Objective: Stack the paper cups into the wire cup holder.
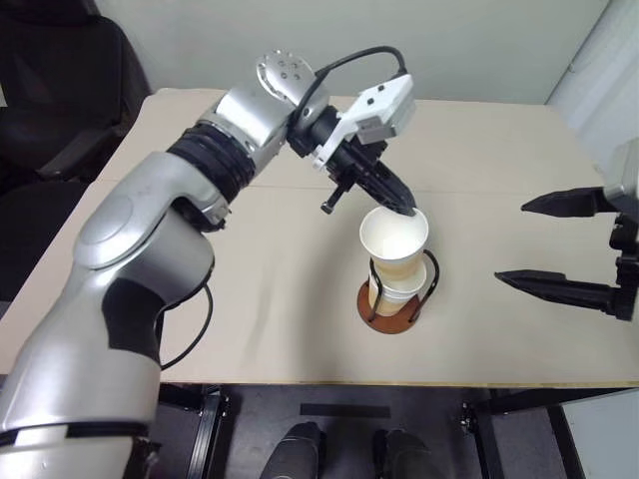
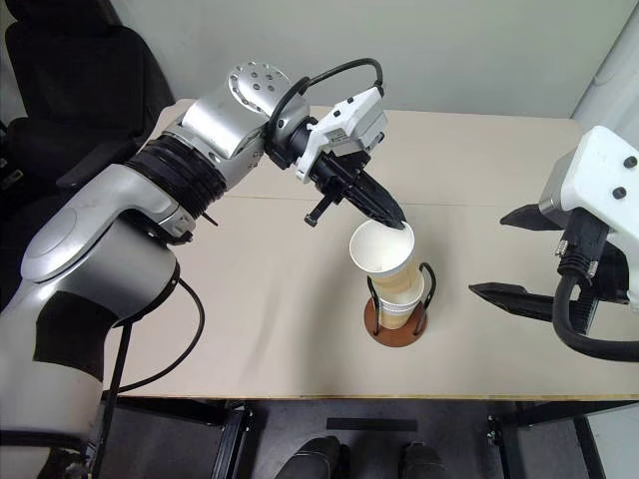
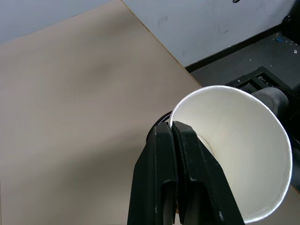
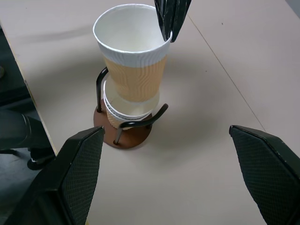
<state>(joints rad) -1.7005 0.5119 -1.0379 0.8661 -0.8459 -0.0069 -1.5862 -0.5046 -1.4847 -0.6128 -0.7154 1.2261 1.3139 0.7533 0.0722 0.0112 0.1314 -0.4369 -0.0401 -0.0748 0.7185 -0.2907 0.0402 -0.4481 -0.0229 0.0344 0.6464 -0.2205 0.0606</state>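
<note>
The holder [image 4: 123, 133], a red-brown disc with black wire loops, stands on the table [image 1: 250, 299] near its front edge. In it sit two nested cups whose white rims show one over the other low between the wires [image 4: 126, 110]. A third cup, the top cup [image 4: 133, 56], is partly sunk into them, tilted a little, most of its tan ribbed wall above the wires and its white inside showing. That makes three cups, all at the holder.

The left gripper [image 1: 404, 208] reaches down from above and pinches the top cup's rim at its far side, the two black fingers [image 3: 180, 173] pressed tight on the wall, one inside and one outside.

The right gripper [image 1: 554, 244] hovers well apart to the right of the holder, its fingers spread wide with nothing between them.

The table is pale beige with a seam across it. A black chair [image 2: 70, 90] stands at the left behind the table, a light wall beyond, dark floor below the front edge.
</note>
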